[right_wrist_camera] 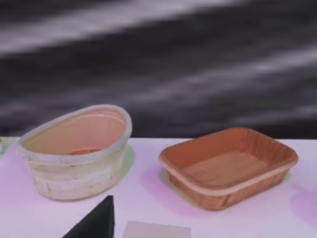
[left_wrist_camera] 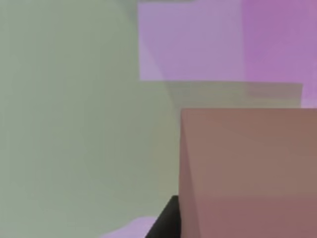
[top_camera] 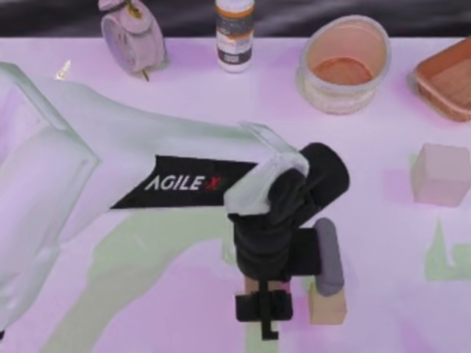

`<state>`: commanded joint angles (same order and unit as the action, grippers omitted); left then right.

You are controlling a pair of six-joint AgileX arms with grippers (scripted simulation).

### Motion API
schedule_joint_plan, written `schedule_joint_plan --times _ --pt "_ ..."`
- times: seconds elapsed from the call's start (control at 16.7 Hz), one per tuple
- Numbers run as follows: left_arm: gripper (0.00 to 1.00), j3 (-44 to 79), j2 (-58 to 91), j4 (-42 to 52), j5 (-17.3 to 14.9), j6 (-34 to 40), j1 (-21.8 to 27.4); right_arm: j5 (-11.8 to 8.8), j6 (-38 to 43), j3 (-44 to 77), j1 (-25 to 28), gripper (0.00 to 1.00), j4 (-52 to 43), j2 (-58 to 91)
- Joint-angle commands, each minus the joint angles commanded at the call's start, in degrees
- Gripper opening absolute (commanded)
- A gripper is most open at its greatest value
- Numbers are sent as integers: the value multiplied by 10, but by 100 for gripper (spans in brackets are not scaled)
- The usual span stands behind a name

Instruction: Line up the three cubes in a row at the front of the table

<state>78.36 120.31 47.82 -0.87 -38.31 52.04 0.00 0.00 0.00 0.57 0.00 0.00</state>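
- Table (top_camera: pixel 383 309): L arm reaches across to front centre; R arm not seen from above.
- Pale cube (top_camera: pixel 440 174): right side, well apart from front edge, open room round it.
- Pink-red cube (left_wrist_camera: pixel 247 173): fills lower right of left wrist view, close at left gripper (top_camera: pixel 263 312); jaw gap – cannot tell.
- Tan cube (top_camera: pixel 327 304): front, just beside gripper's right.

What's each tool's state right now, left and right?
Left tool: low at the table's front, over the pink-red cube beside the tan-yellow cube; grip cannot be told.
Right tool: not in the top view; state cannot be told.
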Motion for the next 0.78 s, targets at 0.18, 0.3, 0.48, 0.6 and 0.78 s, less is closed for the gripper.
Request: schedule_joint_plan --times 0.18,0.3,0.48,0.6,0.78 --pt "15 0 0 0 0 0 0 0 0 0 0 100 0 0" --pt "30 0 0 0 0 0 0 0 0 0 0 100 0 0" --pt "53 0 0 0 0 0 0 0 0 0 0 100 0 0" --pt "68 0 0 0 0 0 0 0 0 0 0 100 0 0" --pt "90 0 0 0 0 0 0 0 0 0 0 100 0 0"
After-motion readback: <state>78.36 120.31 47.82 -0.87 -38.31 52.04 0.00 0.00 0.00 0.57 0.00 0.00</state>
